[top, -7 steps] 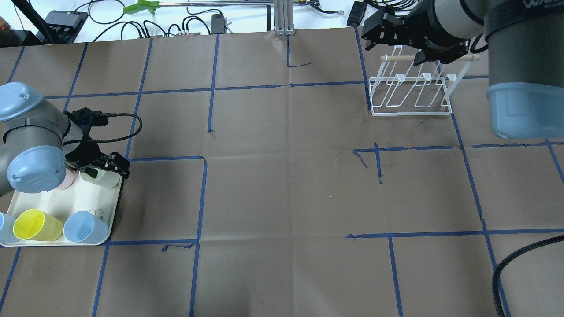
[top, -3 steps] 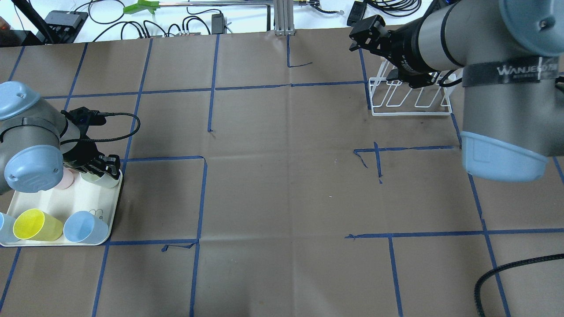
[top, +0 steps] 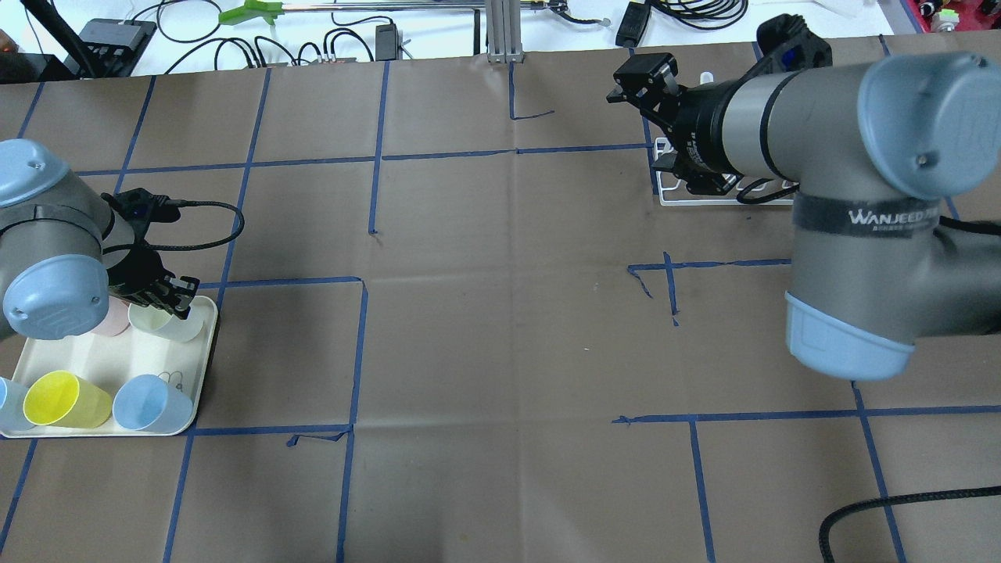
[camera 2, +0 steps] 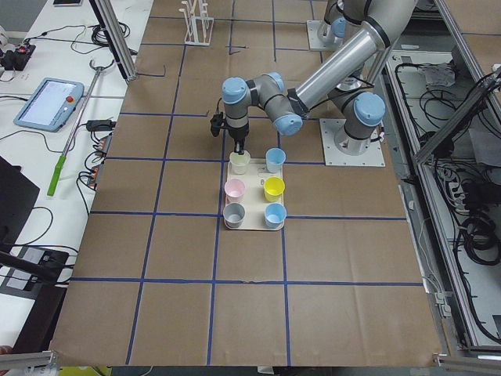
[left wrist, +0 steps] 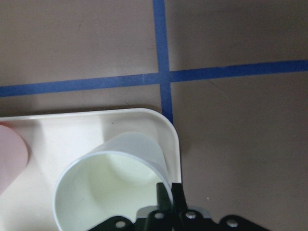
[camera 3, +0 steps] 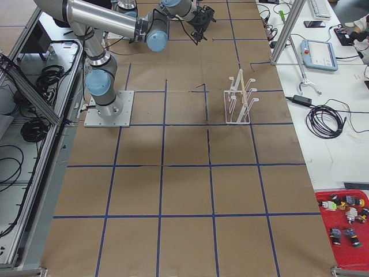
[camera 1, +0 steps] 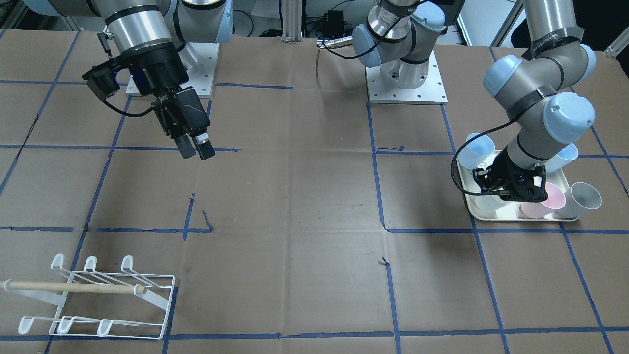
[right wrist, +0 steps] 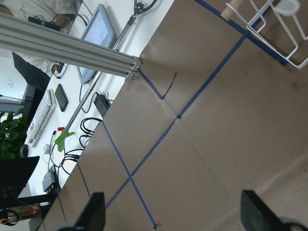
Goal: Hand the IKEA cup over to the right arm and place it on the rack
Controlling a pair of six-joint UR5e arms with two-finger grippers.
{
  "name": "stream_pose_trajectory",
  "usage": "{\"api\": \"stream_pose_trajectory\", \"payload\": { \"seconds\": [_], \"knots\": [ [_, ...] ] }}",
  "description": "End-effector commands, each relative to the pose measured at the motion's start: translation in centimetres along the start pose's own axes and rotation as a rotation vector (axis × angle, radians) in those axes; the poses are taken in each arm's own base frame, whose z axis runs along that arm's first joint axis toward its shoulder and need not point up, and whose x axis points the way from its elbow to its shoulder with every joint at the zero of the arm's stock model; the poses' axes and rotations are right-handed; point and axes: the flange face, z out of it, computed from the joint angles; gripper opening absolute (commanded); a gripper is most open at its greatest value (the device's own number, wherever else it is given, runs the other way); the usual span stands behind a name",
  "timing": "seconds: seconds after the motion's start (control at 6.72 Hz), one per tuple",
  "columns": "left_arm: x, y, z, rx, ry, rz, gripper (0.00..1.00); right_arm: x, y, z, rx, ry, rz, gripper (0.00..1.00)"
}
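Note:
A cream IKEA cup (top: 160,322) stands at the far right corner of the cream tray (top: 205,367). My left gripper (top: 178,306) is shut on its rim. The left wrist view shows the fingers (left wrist: 163,195) pinching the cup's wall (left wrist: 110,187). My right gripper (top: 635,78) is open and empty, held high above the table near the white wire rack (camera 1: 93,295). In the overhead view my right arm hides most of the rack (top: 680,195). The right wrist view shows a rack corner (right wrist: 269,29) and both fingers (right wrist: 96,211) wide apart.
On the tray are a yellow cup (top: 62,399), a blue cup (top: 148,403) and a pink cup (top: 116,317). A grey cup (camera 1: 582,199) sits at the tray's outer edge. Cables and an aluminium post (top: 500,31) line the far table edge.
My right arm has swung left and nearer, so it now covers the rack in the overhead view. My left gripper has shifted slightly left and closed on the cream cup.

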Motion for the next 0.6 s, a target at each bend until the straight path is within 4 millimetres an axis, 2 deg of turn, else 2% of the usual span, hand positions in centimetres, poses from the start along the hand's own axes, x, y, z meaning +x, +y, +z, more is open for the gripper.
{"api": "stream_pose_trajectory", "payload": {
  "seconds": [0.0, 0.15, 0.3, 0.45],
  "knots": [
    [-0.6, -0.4, -2.1, 0.028, -0.031, -0.002, 0.0, 3.0, 2.2, 0.5, 0.016, -0.098, 0.172, 1.0],
    [-1.0, -1.5, -5.5, 0.059, -0.042, 0.002, 0.0, 3.5, 2.5, 0.4, 0.024, -0.121, 0.198, 1.0],
    [-1.7, -3.4, -10.0, 0.057, -0.023, 0.008, 0.0, 3.5, 2.5, 0.4, 0.025, -0.122, 0.199, 1.0],
    [-1.5, -5.6, -14.9, 0.112, 0.054, 0.023, 0.0, 3.5, 2.5, 0.4, 0.025, -0.122, 0.199, 1.0]
  ]
}}
